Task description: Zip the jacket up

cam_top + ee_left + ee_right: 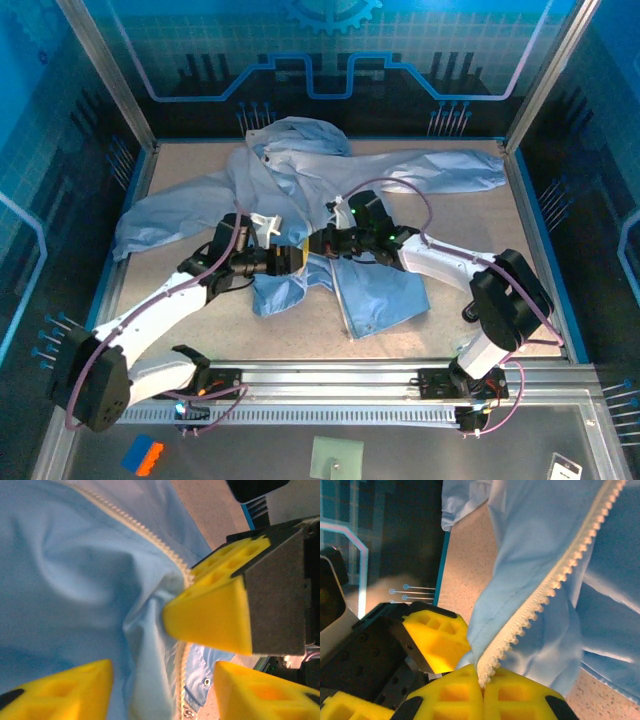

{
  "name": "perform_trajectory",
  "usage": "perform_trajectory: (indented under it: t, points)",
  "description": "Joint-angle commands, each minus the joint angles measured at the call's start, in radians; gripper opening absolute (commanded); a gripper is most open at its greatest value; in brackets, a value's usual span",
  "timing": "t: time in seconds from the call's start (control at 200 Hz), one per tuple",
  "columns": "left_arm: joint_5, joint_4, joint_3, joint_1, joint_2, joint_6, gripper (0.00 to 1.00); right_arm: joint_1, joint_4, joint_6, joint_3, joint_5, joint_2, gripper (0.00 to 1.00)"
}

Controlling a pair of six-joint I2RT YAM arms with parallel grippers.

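Zipper ends being gathered; teeth not yet joined.
Top view: jacket sprawls from worktop centre to far edge; both grippers meet over its near part. Left wrist: your left gripper gapes wide astride a fabric fold, gripping nothing. Right wrist: right gripper pinches the zipper teeth tight. Next, likely, close left on the same tape.

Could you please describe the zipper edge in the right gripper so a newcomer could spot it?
Start at the pale blue jacket spread over the table. There the right gripper pinches partway along a zipper row, whose cream teeth stand out against the smooth blue fabric.
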Motion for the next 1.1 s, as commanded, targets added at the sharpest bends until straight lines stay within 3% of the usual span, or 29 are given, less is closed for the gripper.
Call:
perform_trajectory:
  t: [0.0, 0.195, 0.42, 0.6, 0.695, 0.891, 1.096]
  points:
    - [-0.045, -0.128, 0.028, 0.018, -0.092, -0.028, 0.65, -0.017, -0.056, -0.052, 0.065, -0.034, 0.001, 0.0]
    - [0.032, -0.163, -0.008, 0.027, -0.166, -0.173, 0.65, -0.043, -0.172, -0.132, 0.17, -0.111, 0.033, 0.0]
    - [0.127, -0.08, -0.04, 0.027, -0.166, -0.264, 0.52, -0.048, -0.364, -0.277, 0.283, -0.159, 0.07, 0.0]
    - [0.216, -0.046, -0.015, 0.037, -0.118, -0.305, 0.48, -0.048, -0.433, -0.338, 0.315, -0.179, 0.085, 0.0]
    - [0.235, -0.051, -0.003, 0.037, -0.09, -0.309, 0.47, -0.048, -0.445, -0.346, 0.321, -0.183, 0.087, 0.0]
    - [0.235, -0.041, -0.003, 0.038, -0.074, -0.312, 0.32, -0.048, -0.453, -0.352, 0.326, -0.179, 0.092, 0.0]
    - [0.235, -0.03, -0.004, 0.042, -0.062, -0.313, 0.32, -0.048, -0.463, -0.36, 0.341, -0.185, 0.103, 0.0]
